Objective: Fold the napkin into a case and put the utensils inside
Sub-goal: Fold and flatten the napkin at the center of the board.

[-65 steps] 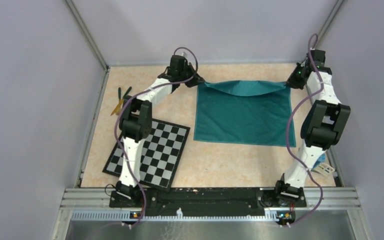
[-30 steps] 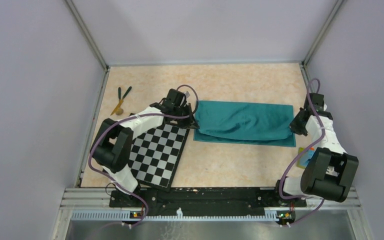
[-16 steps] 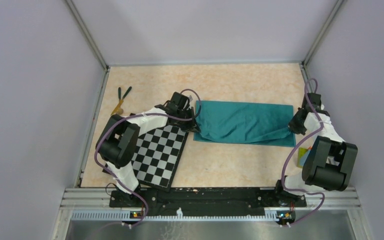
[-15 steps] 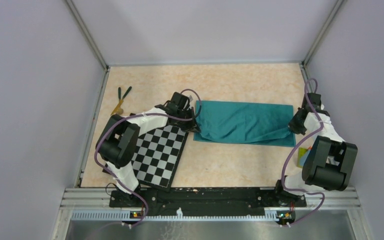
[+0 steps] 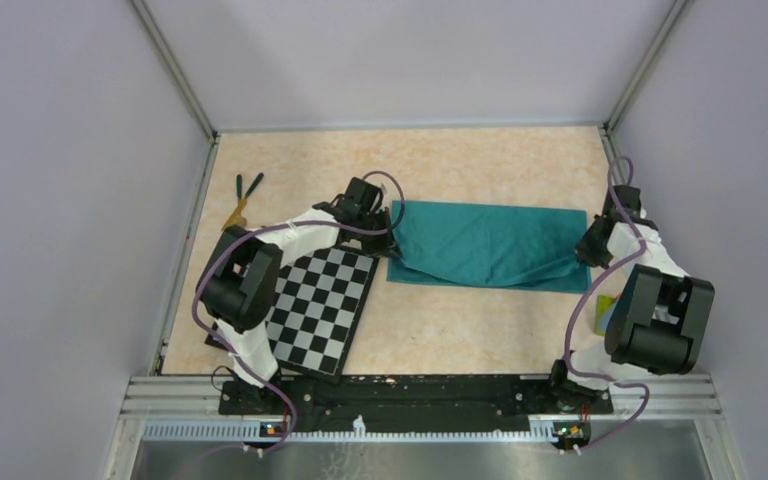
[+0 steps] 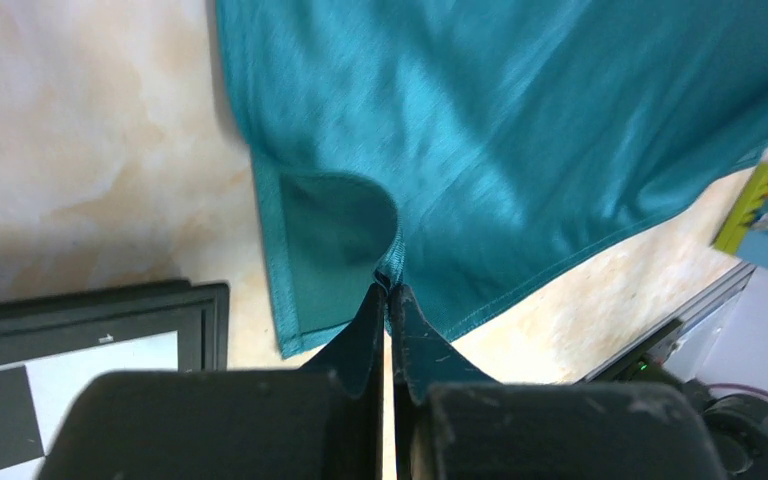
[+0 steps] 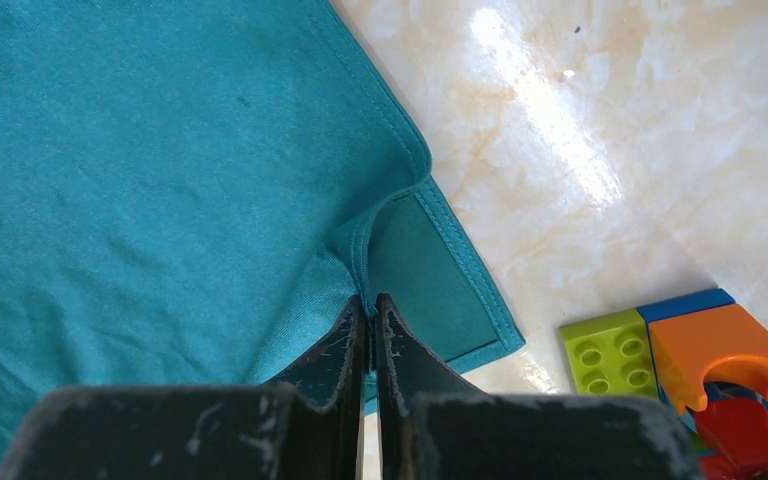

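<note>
Across the middle and right of the marbled beige counter (image 5: 460, 330), the soft teal-green cloth napkin (image 5: 485, 245) lies folded into a wide oblong, a bit rumpled. The black-and-white checkerboard mat (image 5: 315, 305) sits toward the near-left corner. The left gripper (image 6: 387, 292) is pinched tight on the napkin's left end and the right gripper (image 7: 368, 300) is clamped on its right end. The slim stick utensils (image 5: 243, 198) are by the left edge, well apart from the cloth.

Even bright light; tabletop glare
</note>
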